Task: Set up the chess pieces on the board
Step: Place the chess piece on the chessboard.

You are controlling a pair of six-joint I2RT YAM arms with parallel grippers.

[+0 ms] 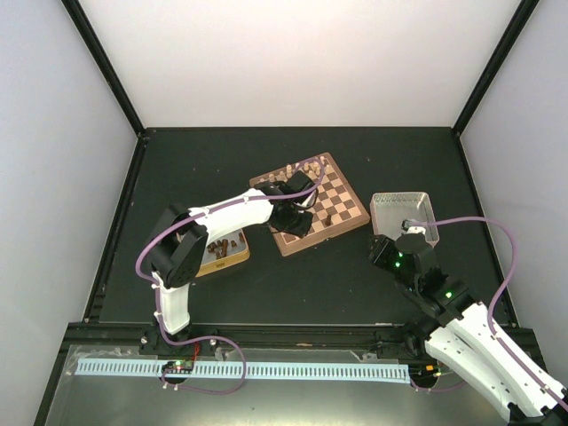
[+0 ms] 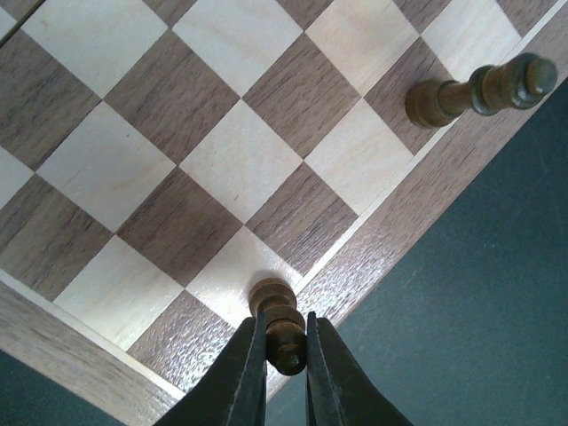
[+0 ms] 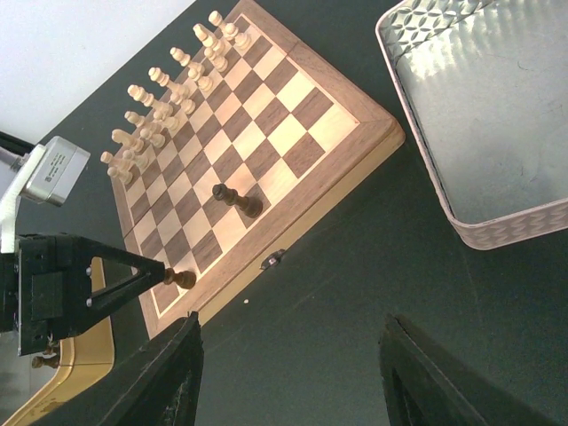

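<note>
My left gripper point(image 2: 286, 357) is shut on a small dark-brown pawn point(image 2: 280, 315) by its head. The pawn stands upright with its base at a light square next to the near corner of the board point(image 2: 240, 160). The right wrist view shows that same pawn point(image 3: 182, 279) in the left gripper point(image 3: 146, 277). A taller dark piece point(image 2: 475, 89) point(image 3: 238, 200) stands alone further along the same edge row. My right gripper point(image 3: 284, 382) is open with nothing between its fingers. It hangs over the dark mat, apart from the board point(image 3: 293, 98). Seen from above, the left gripper point(image 1: 288, 216) reaches over the board point(image 1: 342, 191).
Cream chessmen point(image 3: 169, 98) fill the board's two far rows. An empty silver tin point(image 3: 479, 106) point(image 1: 404, 211) sits right of the board, just ahead of the right gripper point(image 1: 406, 238). A gold tin point(image 1: 222, 251) holding several dark pieces lies left of the board, under the left arm.
</note>
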